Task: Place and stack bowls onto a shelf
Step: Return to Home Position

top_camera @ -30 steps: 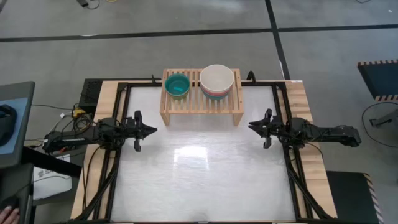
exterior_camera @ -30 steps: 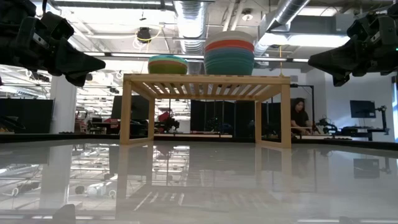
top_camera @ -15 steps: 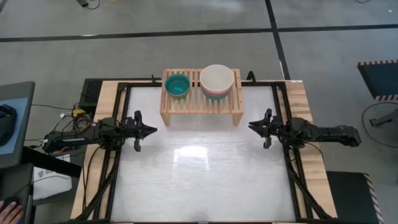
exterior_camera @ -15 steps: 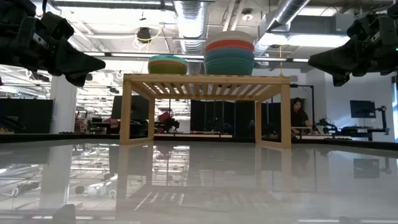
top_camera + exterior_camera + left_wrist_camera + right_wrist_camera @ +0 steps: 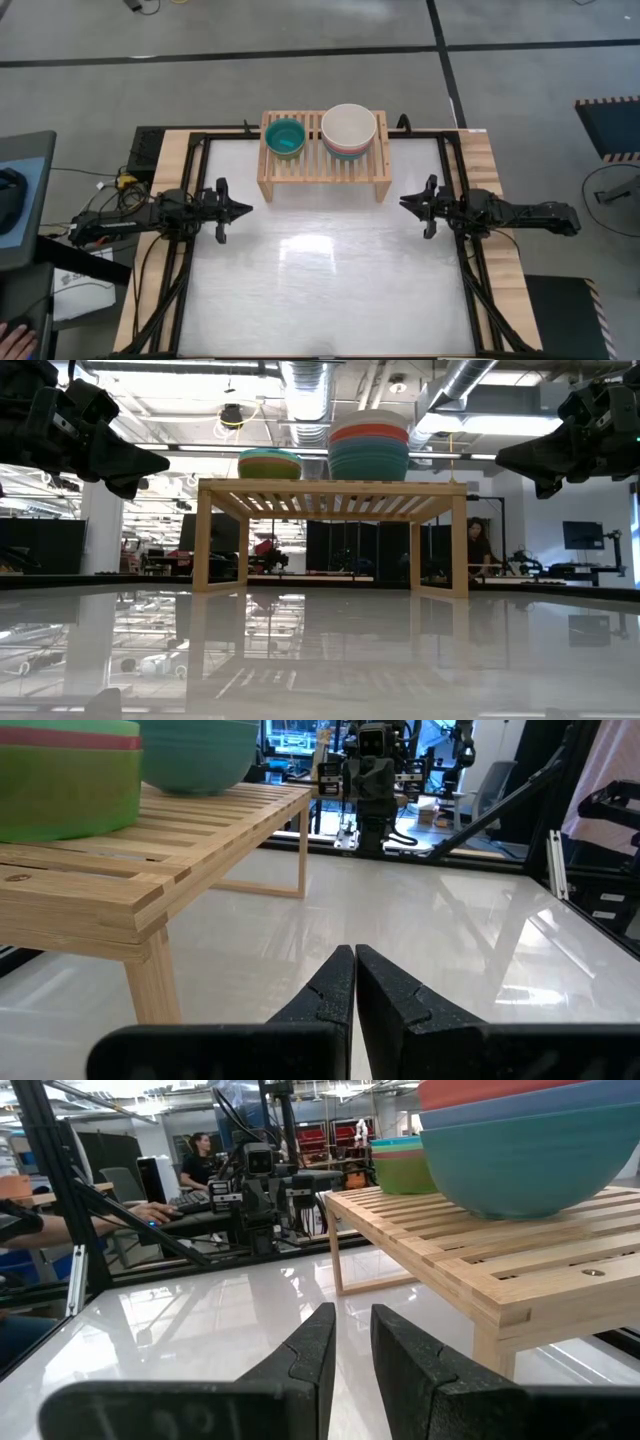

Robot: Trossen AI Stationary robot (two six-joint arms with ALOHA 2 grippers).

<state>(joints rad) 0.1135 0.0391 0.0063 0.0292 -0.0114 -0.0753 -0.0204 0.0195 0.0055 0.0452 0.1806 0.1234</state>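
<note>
The light-wood shelf (image 5: 325, 178) stands on its side legs at the table's far middle. Two stacks of bowls rest on its slatted top. The left stack (image 5: 285, 137) is small, with a teal bowl on top and lime green at its base (image 5: 60, 780). The right stack (image 5: 349, 128) is taller, with a cream bowl on top and a large teal bowl at its base (image 5: 520, 1165). My left gripper (image 5: 246, 210) hovers shut near the table's left edge, above the table. My right gripper (image 5: 404, 203) hovers near the right edge, its fingers a narrow gap apart. Both are empty.
The white glossy tabletop (image 5: 320, 280) lies bare in front of the shelf, inside a black frame. Beyond the table a person (image 5: 478, 550) sits at a desk, and another robot rig (image 5: 370, 780) stands in the room.
</note>
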